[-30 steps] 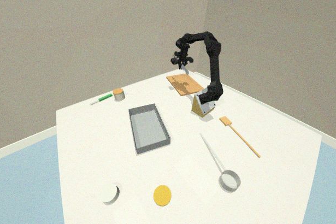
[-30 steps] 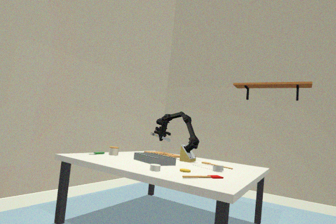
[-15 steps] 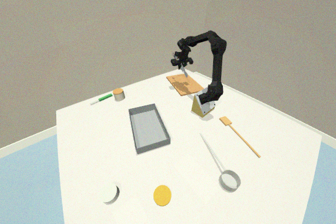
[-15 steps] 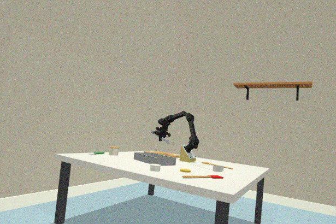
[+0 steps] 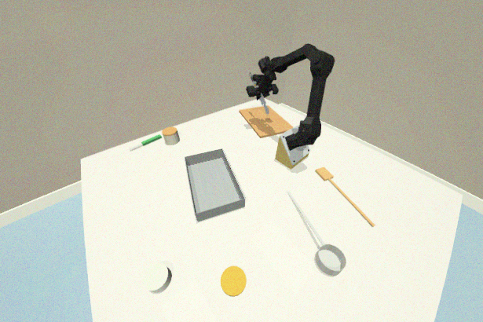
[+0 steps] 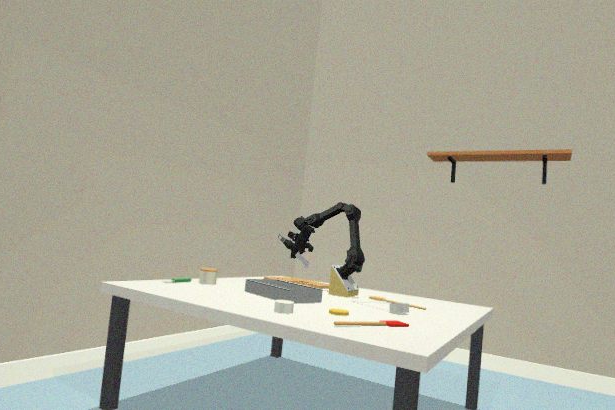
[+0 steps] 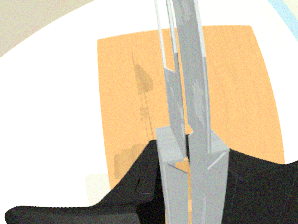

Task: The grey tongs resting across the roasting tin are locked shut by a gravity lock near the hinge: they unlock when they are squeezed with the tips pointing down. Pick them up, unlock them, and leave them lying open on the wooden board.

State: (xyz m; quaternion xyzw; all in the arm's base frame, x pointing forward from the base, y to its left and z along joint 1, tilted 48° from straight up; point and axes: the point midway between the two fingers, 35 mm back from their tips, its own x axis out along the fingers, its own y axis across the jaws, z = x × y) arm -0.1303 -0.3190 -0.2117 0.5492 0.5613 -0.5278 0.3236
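Pincer clamps tongs above wooden board.

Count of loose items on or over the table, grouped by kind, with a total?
Utensils: 4 (tongs, wooden spatula, red-tipped spatula, long-handled scoop)
Containers: 3 (roasting tin, lidded jar, white bowl)
Flat pieces: 2 (wooden board, yellow disc)
Markers: 1 (green marker)
Total: 10

Tongs in gripper above board; roasting tin on table.
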